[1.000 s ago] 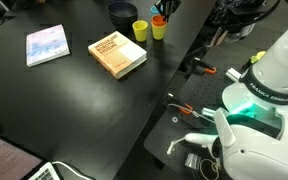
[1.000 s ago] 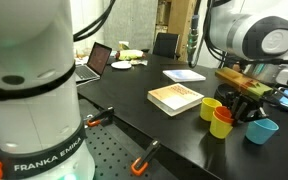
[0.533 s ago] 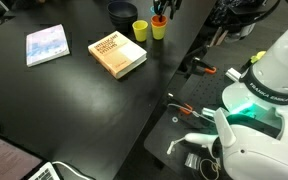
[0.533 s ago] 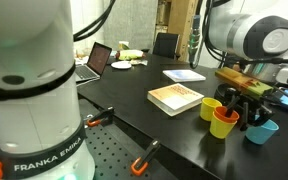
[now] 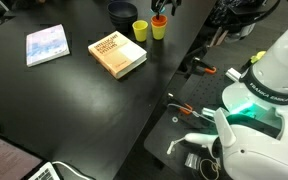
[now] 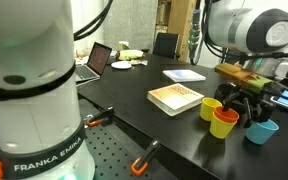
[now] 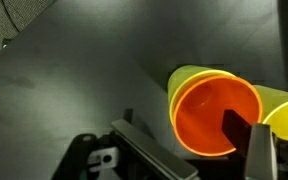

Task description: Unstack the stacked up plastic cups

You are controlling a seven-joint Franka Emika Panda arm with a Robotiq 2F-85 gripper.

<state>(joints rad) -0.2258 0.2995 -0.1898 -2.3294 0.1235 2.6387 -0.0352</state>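
Jaws stand apart, gripping nothing, hanging over the stacked pair of cups. I see the wide black surface (image 5: 44, 100) carrying a thick tan paperback book (image 5: 117, 54). Beyond it stand the small cups: an orange plastic tumbler (image 7: 214, 118) nested inside a yellow plastic tumbler (image 7: 199, 75), a second yellow tumbler (image 6: 211, 108) just beside them, and a teal-blue tumbler (image 6: 261, 131) standing alone nearby.

free: wide bare table (image 5: 69, 100) near book (image 5: 117, 54) | obstacles: cups (image 6: 222, 123) clustered close about gripper (image 6: 248, 112), bowl (image 5: 123, 12) beside
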